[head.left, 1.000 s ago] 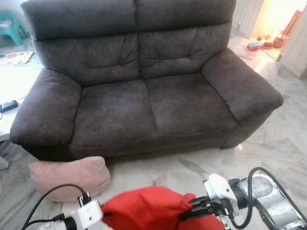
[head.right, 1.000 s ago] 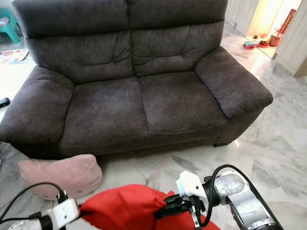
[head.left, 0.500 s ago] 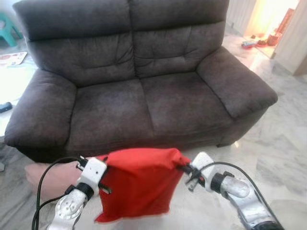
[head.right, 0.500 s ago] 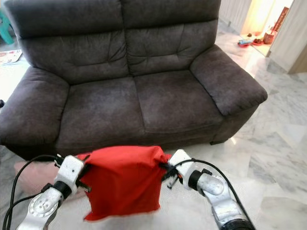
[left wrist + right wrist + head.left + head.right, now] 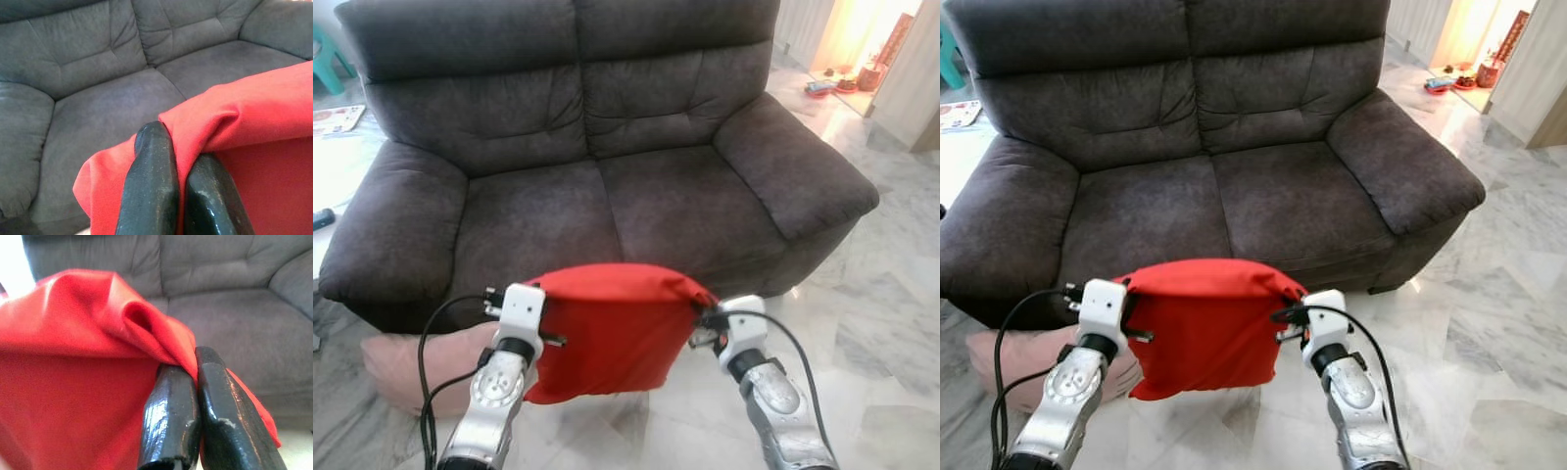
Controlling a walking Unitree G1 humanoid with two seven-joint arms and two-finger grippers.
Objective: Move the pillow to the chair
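Observation:
A red pillow [image 5: 607, 328] hangs in the air just in front of the dark grey two-seat sofa [image 5: 607, 186], below the seat's front edge. My left gripper [image 5: 543, 311] is shut on its upper left corner; in the left wrist view the fingers [image 5: 151, 176] pinch a fold of red cloth. My right gripper [image 5: 700, 313] is shut on the upper right corner, the cloth squeezed between its fingers [image 5: 171, 416]. The pillow's top edge is stretched between both grippers and its body sags below them.
A pink pillow [image 5: 411, 357] lies on the marble floor [image 5: 881, 323] by the sofa's left front corner, behind my left arm. A white table with a black remote [image 5: 321, 217] stands at far left. A teal stool [image 5: 325, 54] is at back left.
The left gripper has raised its corner of the red pillow from low near the floor to sofa-seat height and both grippers have carried the pillow closer to the sofa. The camera has shifted slightly.

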